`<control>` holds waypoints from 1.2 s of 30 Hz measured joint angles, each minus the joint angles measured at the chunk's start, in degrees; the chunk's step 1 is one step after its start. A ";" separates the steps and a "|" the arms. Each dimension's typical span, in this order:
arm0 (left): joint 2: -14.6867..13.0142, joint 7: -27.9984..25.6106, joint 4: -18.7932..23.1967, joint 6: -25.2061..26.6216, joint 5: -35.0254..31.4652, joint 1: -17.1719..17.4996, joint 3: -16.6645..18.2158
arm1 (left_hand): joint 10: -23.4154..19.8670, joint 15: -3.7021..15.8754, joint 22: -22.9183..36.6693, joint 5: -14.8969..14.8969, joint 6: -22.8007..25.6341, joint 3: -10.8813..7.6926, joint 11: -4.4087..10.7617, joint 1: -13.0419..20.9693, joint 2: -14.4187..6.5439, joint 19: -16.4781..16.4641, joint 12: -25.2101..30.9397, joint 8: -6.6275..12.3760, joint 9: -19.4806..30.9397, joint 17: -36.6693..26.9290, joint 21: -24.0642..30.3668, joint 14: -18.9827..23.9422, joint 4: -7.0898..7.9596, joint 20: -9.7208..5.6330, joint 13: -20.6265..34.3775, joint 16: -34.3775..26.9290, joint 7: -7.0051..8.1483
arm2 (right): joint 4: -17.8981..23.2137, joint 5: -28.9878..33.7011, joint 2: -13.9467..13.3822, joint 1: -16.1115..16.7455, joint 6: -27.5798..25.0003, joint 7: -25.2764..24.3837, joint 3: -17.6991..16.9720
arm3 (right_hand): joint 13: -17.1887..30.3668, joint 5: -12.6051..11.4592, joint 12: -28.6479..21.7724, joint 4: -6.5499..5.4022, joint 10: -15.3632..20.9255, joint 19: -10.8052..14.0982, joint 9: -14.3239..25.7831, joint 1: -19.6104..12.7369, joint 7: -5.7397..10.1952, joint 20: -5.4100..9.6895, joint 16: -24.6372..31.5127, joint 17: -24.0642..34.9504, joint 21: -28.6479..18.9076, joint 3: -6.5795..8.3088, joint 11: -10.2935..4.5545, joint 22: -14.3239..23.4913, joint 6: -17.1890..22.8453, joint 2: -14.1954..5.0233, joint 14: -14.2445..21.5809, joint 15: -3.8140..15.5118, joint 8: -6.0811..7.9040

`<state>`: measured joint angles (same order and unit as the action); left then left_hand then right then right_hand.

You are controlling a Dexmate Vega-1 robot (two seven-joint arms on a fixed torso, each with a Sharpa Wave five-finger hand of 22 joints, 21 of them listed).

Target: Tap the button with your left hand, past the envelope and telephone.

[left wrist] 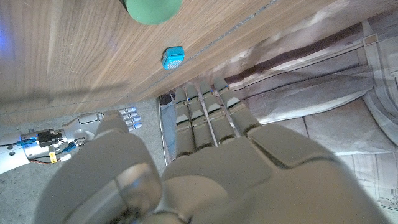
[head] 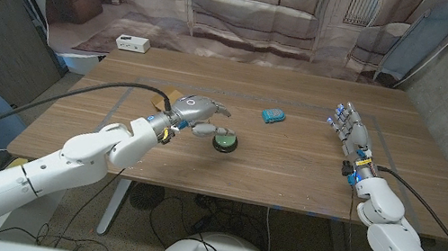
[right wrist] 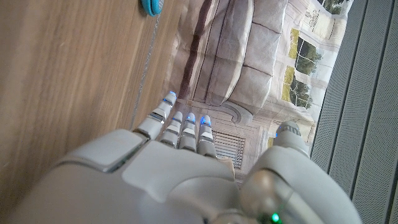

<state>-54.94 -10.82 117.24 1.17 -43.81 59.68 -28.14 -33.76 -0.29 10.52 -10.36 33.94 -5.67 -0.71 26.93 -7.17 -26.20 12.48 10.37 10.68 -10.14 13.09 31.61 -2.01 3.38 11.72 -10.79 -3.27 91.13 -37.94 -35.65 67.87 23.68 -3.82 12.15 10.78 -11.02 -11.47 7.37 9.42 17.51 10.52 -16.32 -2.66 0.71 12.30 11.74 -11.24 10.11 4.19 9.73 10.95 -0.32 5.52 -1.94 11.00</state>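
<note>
The wooden tabletop [head: 290,168] carried a green button [head: 225,143] near its middle and a small blue toy telephone [head: 273,115] farther back, apart from it. The right hand [head: 349,128] hovered above its right side.

White-shelled arms, grey segmented hands

The left hand [head: 197,110] is grey with a yellow wrist band and a black cable; the right hand [head: 349,128] has blue-lit fingertips [right wrist: 186,118] and exposed red and yellow wrist wiring.

Printed sofa backdrop [head: 257,8] behind wooden table [head: 290,168]
</note>
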 measured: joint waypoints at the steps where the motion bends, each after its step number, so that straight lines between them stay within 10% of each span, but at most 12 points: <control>1: 0.12 -0.52 -0.02 0.06 0.12 0.27 0.23 | 0.00 0.00 0.00 0.00 -0.14 0.00 0.00 0.00 0.00 0.00 0.00 0.00 0.00 0.00 0.00 0.00 0.00 0.00 0.00 0.00 0.14 | 0.00 0.00 0.00 0.00 0.00 0.00 0.00 | 0.00 0.00 0.00 0.00 0.00 0.00 0.00 0.00 0.00 0.00 0.00 0.00 0.00 0.00 0.00 0.00 0.00 0.00 0.00 0.00 0.00; 36: 5.30 -13.79 -3.04 -5.69 19.82 7.07 8.74 | 1.15 -0.53 0.00 0.00 -2.32 0.01 -0.74 -0.31 0.31 0.89 -0.41 -0.22 0.00 -0.14 -0.44 -1.77 0.01 0.23 0.15 0.22 -0.49 | 0.69 -0.21 -0.02 1.25 1.83 0.96 -0.56 | 0.00 0.00 0.00 -0.03 0.00 0.32 0.00 0.00 0.00 0.32 0.00 0.00 0.00 -0.29 0.00 0.00 0.00 0.00 0.00 0.00 0.00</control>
<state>-49.64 -24.60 114.20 -4.52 -23.99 66.75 -19.40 -32.60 -0.81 10.52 -10.36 31.62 -5.66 -1.45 26.62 -6.86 -25.31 12.07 10.15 10.68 -10.28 12.65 29.84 -1.99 3.61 11.87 -10.57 -3.76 91.82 -38.15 -35.68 69.13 25.51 -2.85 11.59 10.78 -11.03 -11.47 7.34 9.42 17.83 10.52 -16.32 -2.65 1.03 12.29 11.74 -11.24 9.81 4.19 9.73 10.95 -0.32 5.52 -1.94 11.00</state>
